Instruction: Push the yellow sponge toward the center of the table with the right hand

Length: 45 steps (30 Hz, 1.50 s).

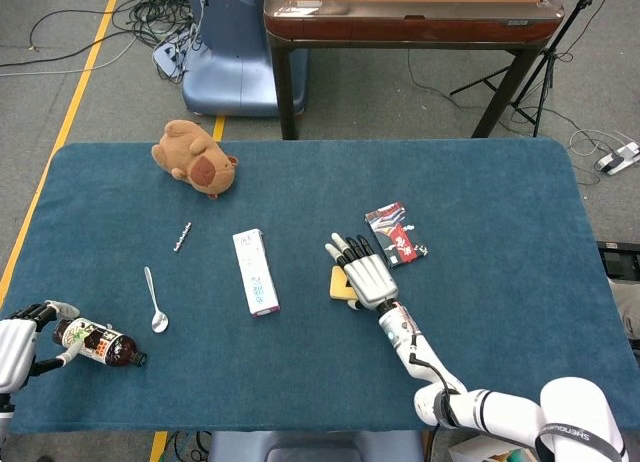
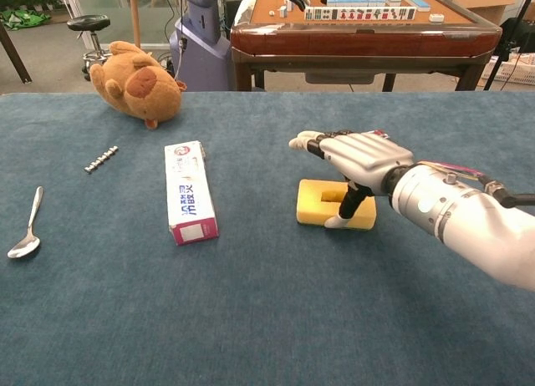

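right hand (image 2: 355,154): fingers stretched out flat and apart above the sponge, thumb pointing down, tip against its near side; grasping nothing.
yellow sponge (image 2: 322,206): flat on the blue table (image 1: 500,182), under the hand, near the middle.
toothpaste box (image 2: 189,191): well left of sponge.
left hand (image 1: 20,344): gripping a bottle (image 1: 98,344) at the table's near-left corner.

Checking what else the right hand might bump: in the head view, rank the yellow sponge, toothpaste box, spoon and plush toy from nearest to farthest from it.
From the right hand:
1. Yellow sponge, under it.
2. Toothpaste box, to its left.
3. Spoon, farther left.
4. Plush toy, far left corner. Spoon and toy are close; ranking tentative.
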{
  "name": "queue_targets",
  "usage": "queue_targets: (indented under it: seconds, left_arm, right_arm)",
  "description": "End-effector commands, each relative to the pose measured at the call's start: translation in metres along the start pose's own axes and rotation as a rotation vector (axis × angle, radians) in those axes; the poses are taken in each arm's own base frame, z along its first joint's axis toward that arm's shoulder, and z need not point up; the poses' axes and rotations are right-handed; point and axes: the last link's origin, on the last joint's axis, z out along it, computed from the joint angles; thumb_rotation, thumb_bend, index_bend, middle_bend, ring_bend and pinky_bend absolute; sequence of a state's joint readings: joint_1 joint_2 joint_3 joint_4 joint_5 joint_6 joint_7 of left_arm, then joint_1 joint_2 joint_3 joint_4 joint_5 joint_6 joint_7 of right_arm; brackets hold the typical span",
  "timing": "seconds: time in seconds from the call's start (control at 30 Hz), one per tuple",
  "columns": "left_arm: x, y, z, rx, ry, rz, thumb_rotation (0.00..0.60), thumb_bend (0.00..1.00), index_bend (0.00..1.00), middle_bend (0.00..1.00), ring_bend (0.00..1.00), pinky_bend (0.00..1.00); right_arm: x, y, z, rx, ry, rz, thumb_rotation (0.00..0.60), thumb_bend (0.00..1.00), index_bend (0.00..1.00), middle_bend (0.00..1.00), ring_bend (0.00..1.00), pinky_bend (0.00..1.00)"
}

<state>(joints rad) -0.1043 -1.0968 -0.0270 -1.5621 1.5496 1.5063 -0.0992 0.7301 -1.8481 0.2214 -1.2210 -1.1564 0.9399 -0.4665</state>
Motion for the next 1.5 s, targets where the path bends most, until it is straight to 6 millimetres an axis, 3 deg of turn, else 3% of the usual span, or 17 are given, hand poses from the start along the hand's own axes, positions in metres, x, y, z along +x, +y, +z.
queue_targets:
  seconds: [0.03, 0.23, 0.53, 1.07, 1.3, 1.5]
  left_arm:
    - [0.001, 0.0, 0.0, 0.001, 0.003, -0.001, 0.6, 0.22, 0.44, 0.46, 0.44, 0.51]
    - [0.002, -0.002, -0.001, 0.005, 0.004, -0.005, 0.6, 0.22, 0.44, 0.46, 0.44, 0.51]
    - [0.001, -0.001, -0.002, 0.001, 0.005, 0.001, 0.6, 0.22, 0.44, 0.46, 0.44, 0.51]
    - [-0.002, 0.002, 0.0, -0.002, -0.008, 0.01, 0.6, 0.22, 0.44, 0.46, 0.44, 0.51]
    - [-0.003, 0.003, -0.001, -0.007, -0.011, 0.011, 0.6, 0.22, 0.44, 0.46, 0.44, 0.51]
    - [-0.003, 0.003, 0.0, -0.006, -0.015, 0.011, 0.6, 0.22, 0.44, 0.46, 0.44, 0.51]
  right_arm:
    - [-0.001, -0.004, 0.005, 0.002, -0.004, 0.008, 0.6, 0.0, 0.01, 0.0, 0.0, 0.03]
    - [-0.002, -0.013, 0.009, 0.023, -0.003, 0.027, 0.6, 0.0, 0.01, 0.0, 0.0, 0.03]
    - [0.004, -0.015, -0.008, 0.066, 0.01, 0.018, 0.6, 0.0, 0.01, 0.0, 0.0, 0.03]
    - [0.033, 0.041, -0.039, -0.012, 0.028, -0.144, 0.6, 0.0, 0.0, 0.0, 0.0, 0.03]
    - [0.031, 0.059, -0.045, -0.048, 0.009, -0.164, 0.6, 0.0, 0.0, 0.0, 0.0, 0.02]
    - [0.021, 0.063, -0.043, -0.057, -0.016, -0.172, 0.6, 0.0, 0.0, 0.0, 0.0, 0.02]
